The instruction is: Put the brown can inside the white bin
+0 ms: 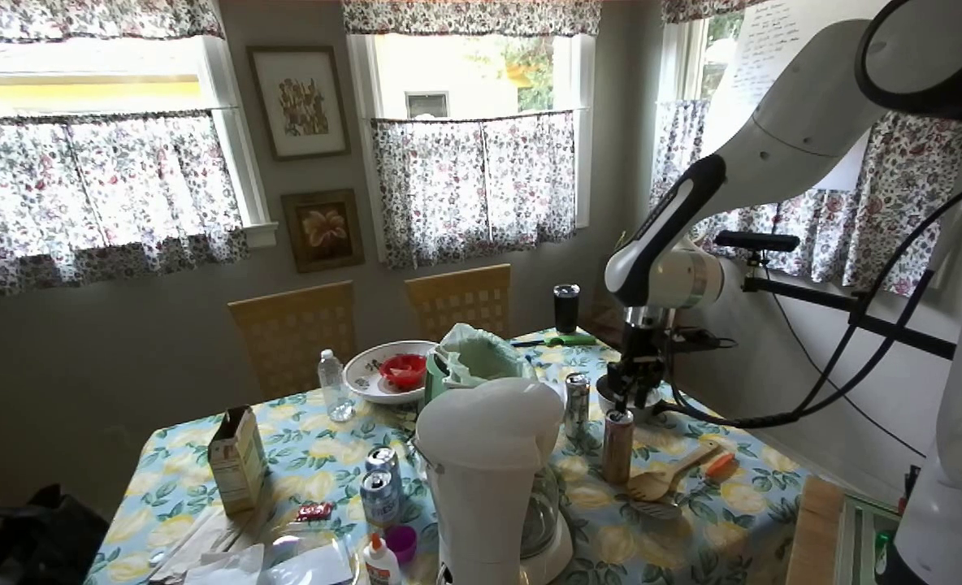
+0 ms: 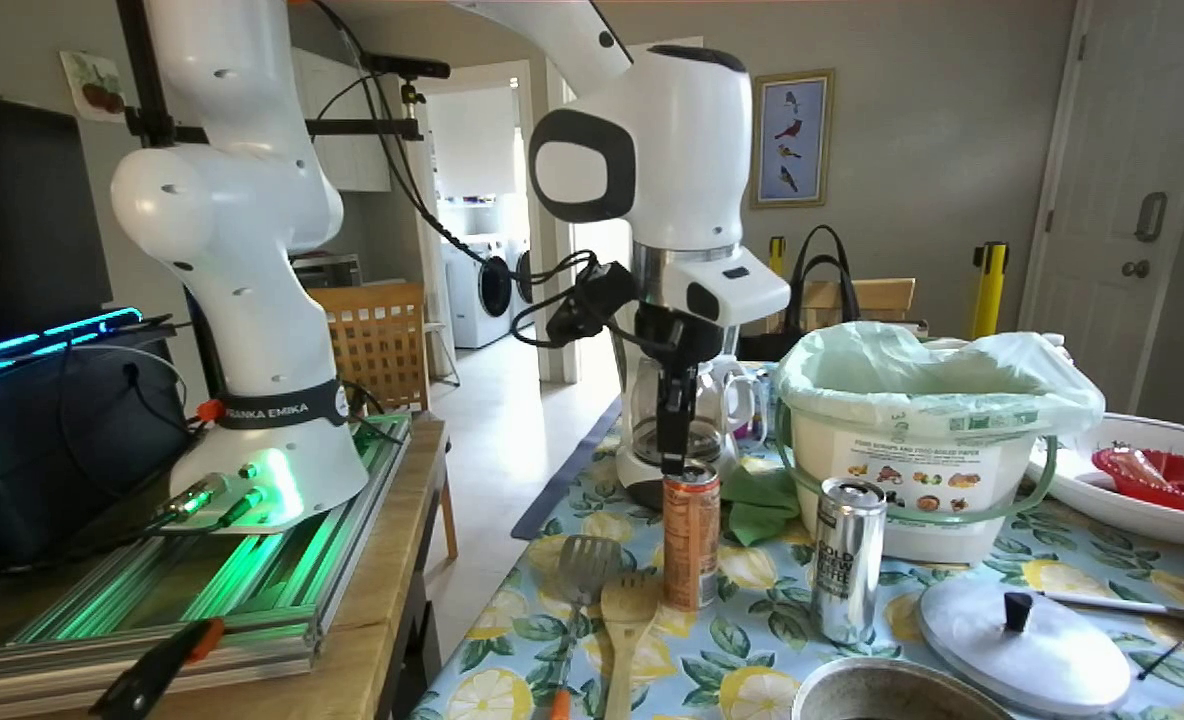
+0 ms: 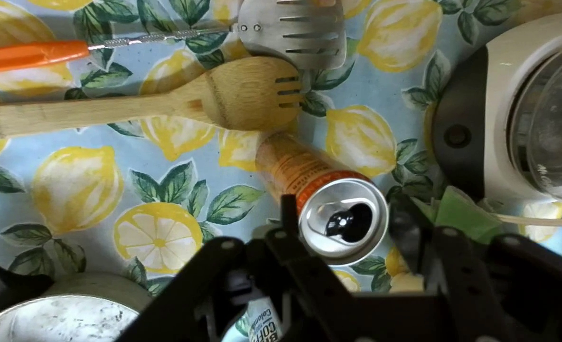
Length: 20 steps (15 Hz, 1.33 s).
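The can [image 2: 691,540] stood upright on the tabletop [image 2: 732,680], and the jaws hung over it from above, one on either side of its top in the wrist view; whether they gripped the metal or merely flanked it could not be told. That overhead pose seemed sensible: it offered both sides of the round top at once and would leave the base free to go first into the bin [image 2: 917,465]. The bin stood near, partly behind the silver can [image 2: 849,560] in an exterior view, its green handle [image 2: 962,518] hanging low, which probably served to keep the mouth clear. The liner [image 2: 937,385] was turned out over the rim, presumably so that it would not slip inward. The fork [image 3: 252,95] lay just beside the can's foot, the spatula [image 3: 266,45] next to it, a reason to lift before moving sideways.

The can was a slim cylinder, coppery brown with print, its bare top open on a dark hole; likely thin aluminium, light and easily dented. The liner looked thin, pale green and crumpled, the bin smooth white plastic. The fork was grained wood, the spatula slotted metal, the cloth [image 3: 229,152] beneath them printed with yellow lemons and leaves.
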Motion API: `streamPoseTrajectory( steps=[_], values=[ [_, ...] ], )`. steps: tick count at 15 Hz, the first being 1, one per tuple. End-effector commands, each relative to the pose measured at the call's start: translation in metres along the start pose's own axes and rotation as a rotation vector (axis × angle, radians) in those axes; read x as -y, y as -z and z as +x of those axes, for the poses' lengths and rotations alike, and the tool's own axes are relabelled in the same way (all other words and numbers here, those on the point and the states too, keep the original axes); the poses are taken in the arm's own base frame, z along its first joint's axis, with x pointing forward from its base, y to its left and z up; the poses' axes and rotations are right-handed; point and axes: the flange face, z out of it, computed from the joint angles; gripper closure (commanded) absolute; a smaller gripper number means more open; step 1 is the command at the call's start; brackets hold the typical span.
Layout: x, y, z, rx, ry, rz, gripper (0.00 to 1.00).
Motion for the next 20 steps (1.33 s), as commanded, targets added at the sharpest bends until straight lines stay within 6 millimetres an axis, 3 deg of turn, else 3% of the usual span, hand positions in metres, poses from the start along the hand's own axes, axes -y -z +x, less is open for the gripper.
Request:
streamPoseTrajectory(
  steps=[1,3,8,15,20],
  values=[
    [-0.0063,-0.0045,0.0029,-0.024,-0.004,0.011,0.76],
    [-0.0078,-0.0045,0.0039,-0.031,-0.009,0.009,0.84],
    [-0.0075,-0.0039,0.0062,-0.045,-0.013,0.008,0.78],
    [-0.0065,-0.0065,0.0095,-0.053,-0.011,0.001,0.86],
    [-0.0045,-0.0108,0.0106,-0.047,-0.006,-0.001,0.75]
  ],
)
